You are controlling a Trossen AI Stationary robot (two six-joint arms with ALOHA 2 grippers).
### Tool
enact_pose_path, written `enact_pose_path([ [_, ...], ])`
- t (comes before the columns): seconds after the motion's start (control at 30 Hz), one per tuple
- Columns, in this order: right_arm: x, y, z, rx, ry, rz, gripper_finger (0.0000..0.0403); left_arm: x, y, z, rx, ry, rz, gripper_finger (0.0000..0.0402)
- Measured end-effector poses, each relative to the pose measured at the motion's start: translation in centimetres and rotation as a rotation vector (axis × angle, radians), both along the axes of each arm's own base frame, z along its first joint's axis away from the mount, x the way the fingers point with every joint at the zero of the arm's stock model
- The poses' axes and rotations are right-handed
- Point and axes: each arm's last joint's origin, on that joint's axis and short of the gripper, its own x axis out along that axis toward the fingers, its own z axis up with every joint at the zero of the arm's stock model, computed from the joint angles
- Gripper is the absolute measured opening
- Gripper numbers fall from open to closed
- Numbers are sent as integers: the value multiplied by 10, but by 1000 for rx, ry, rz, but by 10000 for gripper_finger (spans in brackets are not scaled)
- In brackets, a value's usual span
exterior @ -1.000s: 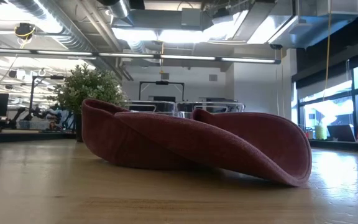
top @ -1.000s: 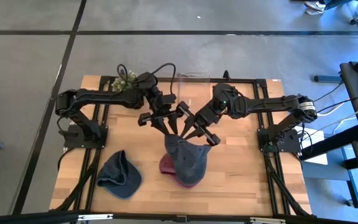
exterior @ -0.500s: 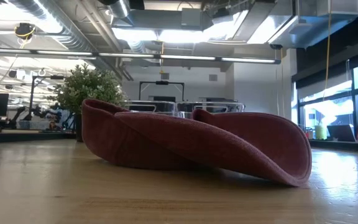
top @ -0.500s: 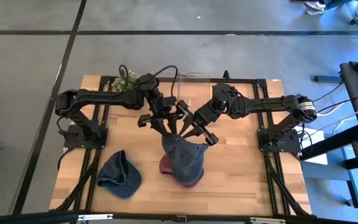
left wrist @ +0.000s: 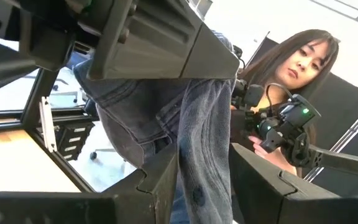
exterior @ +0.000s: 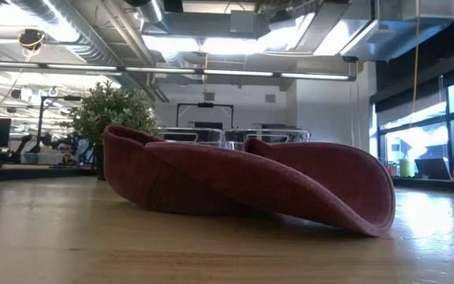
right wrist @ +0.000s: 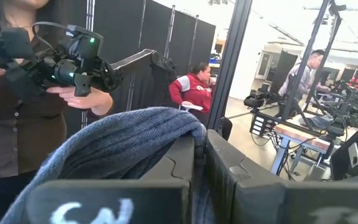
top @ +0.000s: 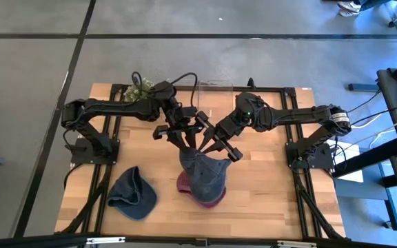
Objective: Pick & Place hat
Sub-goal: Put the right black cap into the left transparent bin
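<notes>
The left gripper (top: 189, 142) is part open around, and the right gripper (top: 209, 147) clamped on, the upper edge of the grey-blue hat (top: 205, 176), held over the maroon hat (top: 208, 198) at mid-table (another blue hat (top: 132, 193) lies nearer the left arm).

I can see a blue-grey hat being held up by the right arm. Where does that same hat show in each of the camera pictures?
High view: the blue-grey hat hangs at table centre, over the red hat.
Low view: not in it; only the red hat shows.
Left wrist view: its denim-like cloth fills the middle, between the left gripper's part-open fingers.
Right wrist view: it bulges at lower left, pinched in the right gripper.
Shared landmark: the red hat.
</notes>
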Motion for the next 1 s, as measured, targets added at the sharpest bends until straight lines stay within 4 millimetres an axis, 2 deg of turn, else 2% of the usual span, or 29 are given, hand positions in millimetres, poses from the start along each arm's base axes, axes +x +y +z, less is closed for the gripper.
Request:
enact_pose_path([
  [0.8, 0, 0, 0, 2, -2, 2, 30, 0, 0, 0, -12, 23, -2, 138],
  [1.0, -1, 0, 4, 9, -35, 4, 30, 0, 0, 0, -18, 33, -2, 98],
])
